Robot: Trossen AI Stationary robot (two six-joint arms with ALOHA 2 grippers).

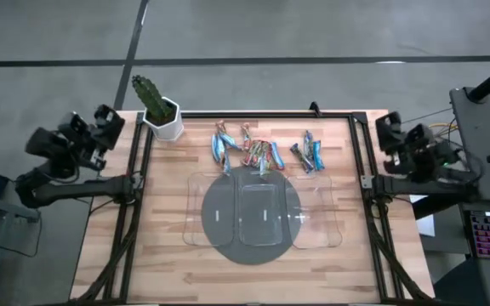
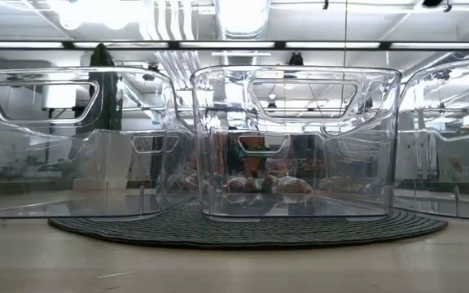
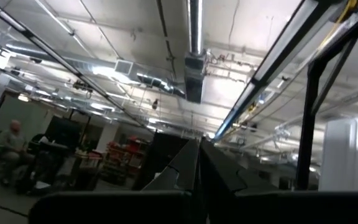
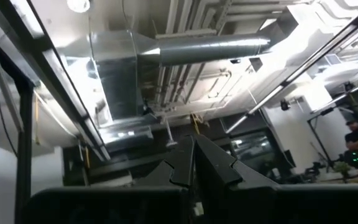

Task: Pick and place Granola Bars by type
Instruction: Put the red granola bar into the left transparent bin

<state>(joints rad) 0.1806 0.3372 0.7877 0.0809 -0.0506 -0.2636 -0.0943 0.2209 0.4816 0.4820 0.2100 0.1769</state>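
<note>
**Both my claws moving, bars unsorted**

Nearest the table's front edge lies the round dark grey mat, carrying three clear plastic trays side by side. Beyond them the slim foil-wrapped granola bars, mostly light blue with some red-pink, lie scattered on the wood. Farther back stands a green cactus in a white pot. My left gripper and right gripper move off the table's sides, fingers pressed together, pointing ceilingward.
</note>
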